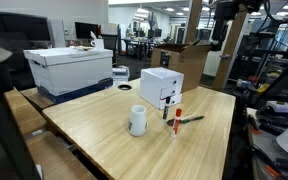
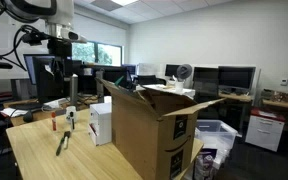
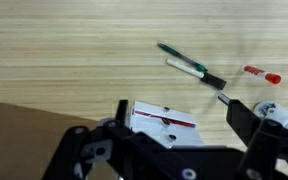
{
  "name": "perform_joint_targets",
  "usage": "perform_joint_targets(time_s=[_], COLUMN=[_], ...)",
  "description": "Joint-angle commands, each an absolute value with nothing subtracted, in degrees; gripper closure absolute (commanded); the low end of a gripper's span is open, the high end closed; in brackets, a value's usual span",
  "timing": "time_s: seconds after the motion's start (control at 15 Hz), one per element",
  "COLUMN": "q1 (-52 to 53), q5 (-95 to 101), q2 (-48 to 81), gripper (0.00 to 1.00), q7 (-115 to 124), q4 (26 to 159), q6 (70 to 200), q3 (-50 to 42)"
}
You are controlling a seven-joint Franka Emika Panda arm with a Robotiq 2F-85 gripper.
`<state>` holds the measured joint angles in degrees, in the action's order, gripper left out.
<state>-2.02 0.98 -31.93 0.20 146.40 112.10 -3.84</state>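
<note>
My gripper [image 3: 181,122] is open and empty, high above a wooden table [image 1: 114,140]. It also shows in both exterior views [image 1: 217,38] [image 2: 61,80]. Straight below it in the wrist view stands a small white box [image 3: 164,120], also seen in both exterior views [image 1: 161,87] [image 2: 102,122]. Beyond the box a green and black marker [image 3: 191,66] lies flat, and a red-capped marker [image 3: 262,74] is to its right. In an exterior view a white cup [image 1: 138,120] stands in front of the box, with the markers [image 1: 178,121] beside it.
A large white and blue storage box [image 1: 69,68] sits at the table's far corner. An open cardboard box [image 2: 149,135] stands on the table. Office desks with monitors [image 2: 234,78] and racks surround the table.
</note>
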Motion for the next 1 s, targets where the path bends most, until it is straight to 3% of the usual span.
perform_joint_targets(time_s=[0.0, 0.93], q1=[-2.48, 0.43], q5=[0.75, -0.51], q2=[-31.89, -32.82], gripper=[0.0, 0.0], q7=[-0.02, 0.19], q4=[146.31, 148.58], q6=[111.99, 116.1], q3=[-3.44, -0.46])
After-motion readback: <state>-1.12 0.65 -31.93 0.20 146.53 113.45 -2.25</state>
